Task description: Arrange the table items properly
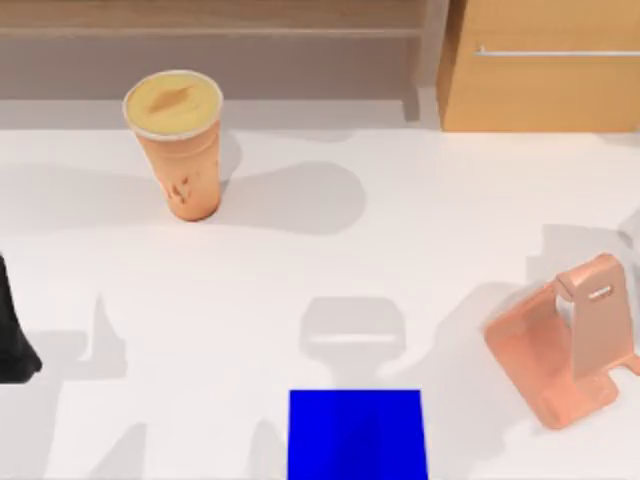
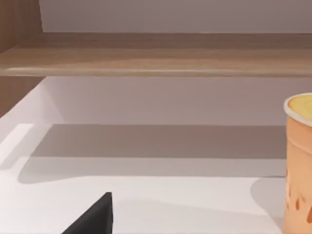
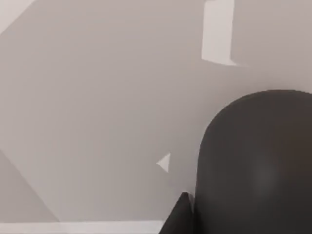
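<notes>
1. Cup: tall orange cup with yellowish top stands upright at the bench far-left area, well apart from the blue mat at the near edge and the rose-gold stand at right.
2. Left tool: dark shape at the bench's left edge, near side of the cup and apart from it. Jaw state: cannot tell.
3. Right wrist view: dark-grey computer mouse sits close under the camera. Right tool grip state: cannot tell.
4. Step, my read: mouse looks bound for the blue mat.
5. Doing it well: centre the mouse over the mat, lower flat, release only on contact, and stay wide of the stand.
</notes>
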Available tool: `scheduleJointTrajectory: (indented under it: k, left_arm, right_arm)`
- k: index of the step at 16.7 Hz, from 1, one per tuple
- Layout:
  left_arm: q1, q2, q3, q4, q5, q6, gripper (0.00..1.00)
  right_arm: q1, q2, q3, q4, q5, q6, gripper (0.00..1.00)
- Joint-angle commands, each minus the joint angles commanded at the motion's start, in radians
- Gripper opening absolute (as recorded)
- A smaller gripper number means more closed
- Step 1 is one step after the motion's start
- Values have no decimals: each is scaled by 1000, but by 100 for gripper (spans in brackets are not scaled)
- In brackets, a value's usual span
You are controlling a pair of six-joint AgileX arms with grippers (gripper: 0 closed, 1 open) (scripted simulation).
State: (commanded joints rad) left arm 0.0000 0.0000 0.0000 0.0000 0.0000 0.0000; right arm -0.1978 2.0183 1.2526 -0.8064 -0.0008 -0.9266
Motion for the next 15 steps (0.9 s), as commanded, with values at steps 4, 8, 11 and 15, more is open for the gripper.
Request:
scheduleJointTrajectory:
  k: [4,8,11,15]
  left_arm:
    - [0,0,0,0,0,0,100]
    - [0,0,0,0,0,0,100]
    - [0,0,0,0,0,0,100]
    - [0,0,0,0,0,0,100]
  right_arm:
    - [0,0,0,0,0,0,0]
    - [0,0,0,0,0,0,0]
    - [1,-7,1,-4,-1,2,0]
    - [-3,-27,59,-79,-2,1,0]
